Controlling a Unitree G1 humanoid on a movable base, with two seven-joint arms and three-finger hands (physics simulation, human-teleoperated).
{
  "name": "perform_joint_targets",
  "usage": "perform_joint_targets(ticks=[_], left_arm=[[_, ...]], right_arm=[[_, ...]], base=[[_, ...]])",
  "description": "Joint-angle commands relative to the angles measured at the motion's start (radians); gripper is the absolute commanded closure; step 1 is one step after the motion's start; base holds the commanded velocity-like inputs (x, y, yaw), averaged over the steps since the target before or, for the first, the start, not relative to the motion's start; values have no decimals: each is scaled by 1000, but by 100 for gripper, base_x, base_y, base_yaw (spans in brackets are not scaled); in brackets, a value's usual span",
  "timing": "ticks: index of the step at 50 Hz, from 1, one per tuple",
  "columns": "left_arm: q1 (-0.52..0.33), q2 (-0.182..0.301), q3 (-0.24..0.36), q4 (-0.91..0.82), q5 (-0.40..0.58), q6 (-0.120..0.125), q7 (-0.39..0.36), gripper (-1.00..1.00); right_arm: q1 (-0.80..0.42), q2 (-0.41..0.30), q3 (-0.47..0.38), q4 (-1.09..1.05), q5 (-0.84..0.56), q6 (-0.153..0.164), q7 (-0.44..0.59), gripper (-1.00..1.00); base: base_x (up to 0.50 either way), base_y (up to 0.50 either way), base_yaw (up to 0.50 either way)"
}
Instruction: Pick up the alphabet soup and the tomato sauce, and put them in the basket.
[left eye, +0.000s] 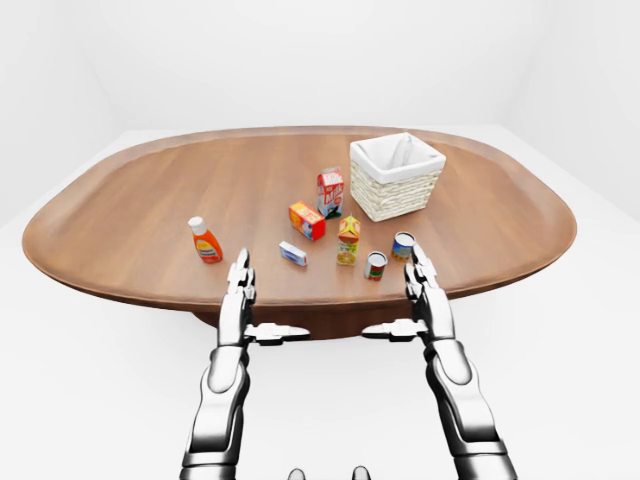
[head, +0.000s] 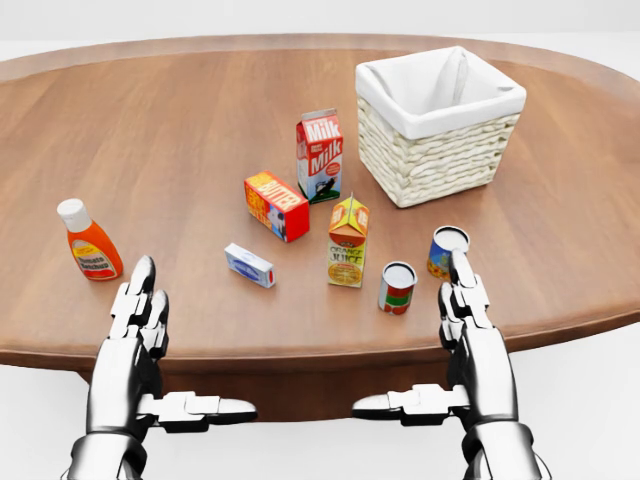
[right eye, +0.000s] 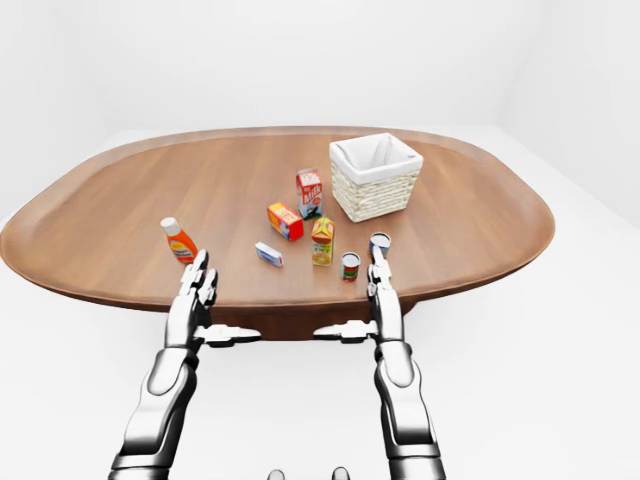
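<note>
The alphabet soup (head: 446, 251), a can with a blue and orange label, stands upright on the brown table (head: 150, 130). Just left of it stands the tomato sauce (head: 397, 287), a red and green can. The white-lined wicker basket (head: 430, 160) sits above them in the head view and holds nothing I can see. My right hand (head: 470, 340) hovers at the table's near edge, open, its fingertips (head: 460, 266) just below the alphabet soup. My left hand (head: 140, 340) is open too, near the lower left edge, holding nothing.
A ketchup bottle (head: 88, 245) stands above my left hand. A milk carton (head: 320, 155), an orange-red box (head: 277, 206), an orange juice carton (head: 347, 242) and a small white-blue box (head: 249, 265) crowd the table's middle, left of the cans.
</note>
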Motion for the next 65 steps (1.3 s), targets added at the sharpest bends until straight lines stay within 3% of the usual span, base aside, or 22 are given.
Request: perform_joint_targets(ticks=[1, 12, 16, 17, 18, 19, 20, 21, 43, 65], left_arm=[[-5, 12, 25, 17, -14, -17, -25, -100], [-8, 12, 27, 10, -22, -12, -24, -100], [9, 11, 19, -14, 3, -40, -13, -100], [18, 10, 17, -33, 13, -57, -6, -100], [21, 10, 16, -40, 12, -58, -10, -100], [21, 9, 18, -40, 13, -57, -7, -100], [24, 8, 20, -44, 5, -80, -12, -100], [28, 9, 19, -53, 7, -81, -13, -100], [94, 4, 1, -186, 80, -81, -9, -100], [106, 3, -1, -211, 106, -81, -3, -100]], right_arm=[[3, -10, -21, 2, 12, -11, 27, -100], [-3, -10, -22, 11, 14, -14, 23, -100], [13, -9, -17, -14, 3, -43, 20, -100], [17, -8, -17, -24, 6, -62, 22, -100], [24, -6, -15, -39, 9, -76, 26, -100], [30, -5, -13, -55, 15, -80, 32, -100], [37, -4, -11, -76, 25, -80, 42, -100], [41, -4, -9, -82, 25, -80, 45, -100], [84, 2, 8, -160, 19, -80, 61, -100], [103, 3, 13, -205, 16, -80, 62, -100]], base=[[0, 0, 0], [0, 0, 0], [0, 0, 0], [0, 0, 0], [0, 0, 0], [0, 0, 0], [0, 0, 0], [0, 0, 0], [0, 0, 0], [0, 0, 0]])
